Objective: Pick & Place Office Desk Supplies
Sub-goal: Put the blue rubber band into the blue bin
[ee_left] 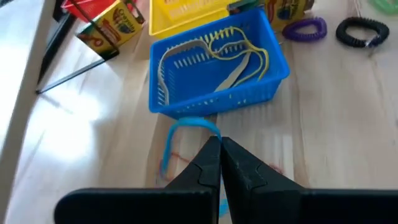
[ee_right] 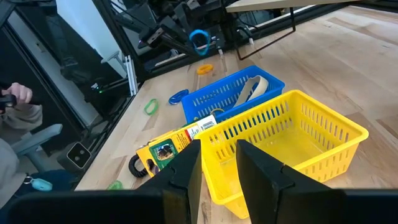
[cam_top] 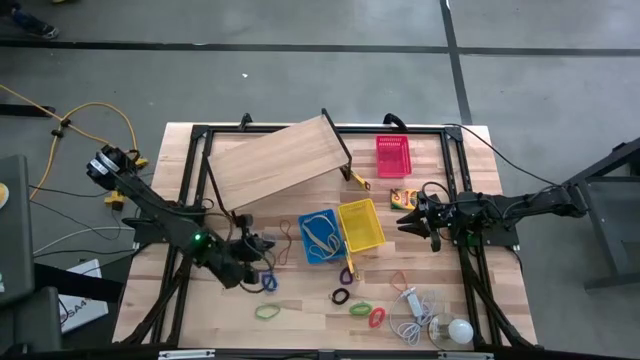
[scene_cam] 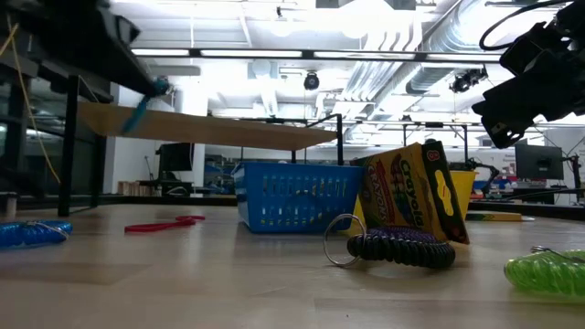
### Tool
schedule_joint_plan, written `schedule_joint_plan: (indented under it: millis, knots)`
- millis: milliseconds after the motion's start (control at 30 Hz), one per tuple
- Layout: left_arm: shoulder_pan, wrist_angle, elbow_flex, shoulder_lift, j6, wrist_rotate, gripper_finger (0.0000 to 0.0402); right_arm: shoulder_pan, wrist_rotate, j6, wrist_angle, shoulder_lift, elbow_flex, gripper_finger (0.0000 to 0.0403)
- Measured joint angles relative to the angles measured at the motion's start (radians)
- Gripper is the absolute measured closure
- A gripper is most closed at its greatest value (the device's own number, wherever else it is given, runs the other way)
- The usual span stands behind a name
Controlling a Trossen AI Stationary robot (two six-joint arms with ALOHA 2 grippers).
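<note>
the left gripper has its fingers pinched shut on a blue rubber band, lifted just beside the blue basket. the band is light and floppy, so pinch its thin edge. the right gripper waits half open, holding nothing.

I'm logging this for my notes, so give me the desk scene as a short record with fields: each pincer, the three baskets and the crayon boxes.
left pincer: shut on a blue rubber band, lifted beside the blue basket
right pincer: open, empty, hovering by the yellow basket
blue basket: holds tan and yellow bands
yellow basket: empty, touching the blue one
red basket: at the far edge, apart from the others
crayon boxes: one by the red basket, another leaning against the yellow basket
</note>
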Motion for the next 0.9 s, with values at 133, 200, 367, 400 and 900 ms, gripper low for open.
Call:
schedule_joint_plan:
  millis: [133, 200, 367, 400, 900]
  knots:
    - [0.094, 0.096, 0.000, 0.009, 0.080, 0.088, 0.0401, 0.000, 0.000, 0.000, 0.000, 0.000, 0.000, 0.0314]
    - [0.134, 0.145, 0.000, 0.026, 0.135, 0.121, 0.0401, 0.000, 0.000, 0.000, 0.000, 0.000, 0.000, 0.0314]
    - [0.220, 0.301, 0.003, 0.084, 0.265, 0.208, 0.0401, 0.000, 0.000, 0.000, 0.000, 0.000, 0.000, 0.0314]
    - [0.236, 0.315, 0.013, 0.100, 0.278, 0.221, 0.0401, 0.000, 0.000, 0.000, 0.000, 0.000, 0.000, 0.0314]
    - [0.388, 0.298, 0.250, 0.317, 0.389, 0.436, 0.0401, 0.000, 0.001, 0.000, 0.000, 0.000, 0.000, 0.0314]
